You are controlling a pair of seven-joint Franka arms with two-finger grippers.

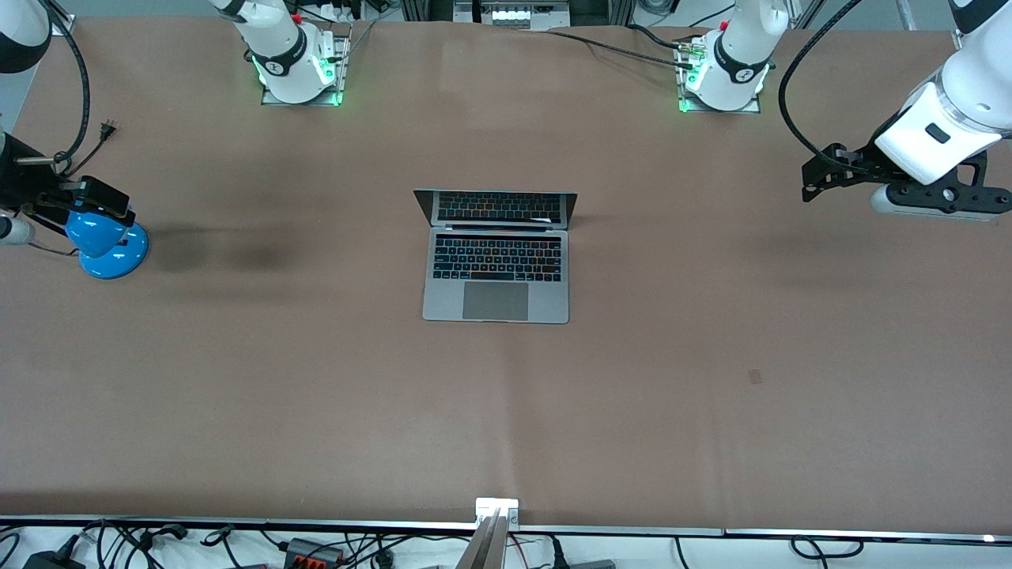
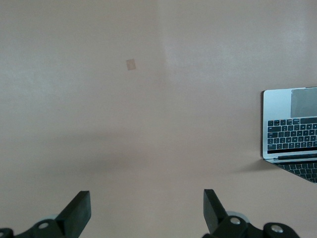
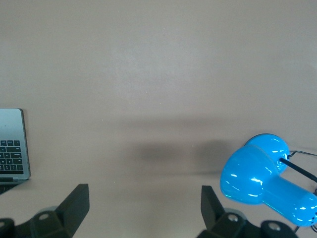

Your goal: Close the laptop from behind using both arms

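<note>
1. My left gripper [image 1: 818,178] hangs in the air over the left arm's end of the counter [image 1: 711,379], pointing down, well apart from the laptop [image 1: 496,257]. In the left wrist view my left jaws are spread wide, with one dark fingertip [image 2: 79,206] on each side of bare counter.

2. My right gripper [image 3: 143,206] is over the right arm's end of the counter, just beside the blue lamp [image 1: 103,237]. In the right wrist view those jaws are spread wide too, pinching nothing.

3. Both my arms rise from bases with green lights along the edge of the counter farthest from the front camera.

4. The laptop sits in the middle of the counter, open, its base flat and its screen standing up on the side toward my bases. The keyboard and trackpad face up, the trackpad nearest the front camera.

5. The counter is covered in plain brown material. A small darker patch [image 1: 755,376] lies on it toward the left arm's end, nearer the front camera than the laptop.

6. Cables run along the counter's edge nearest the front camera.
</note>
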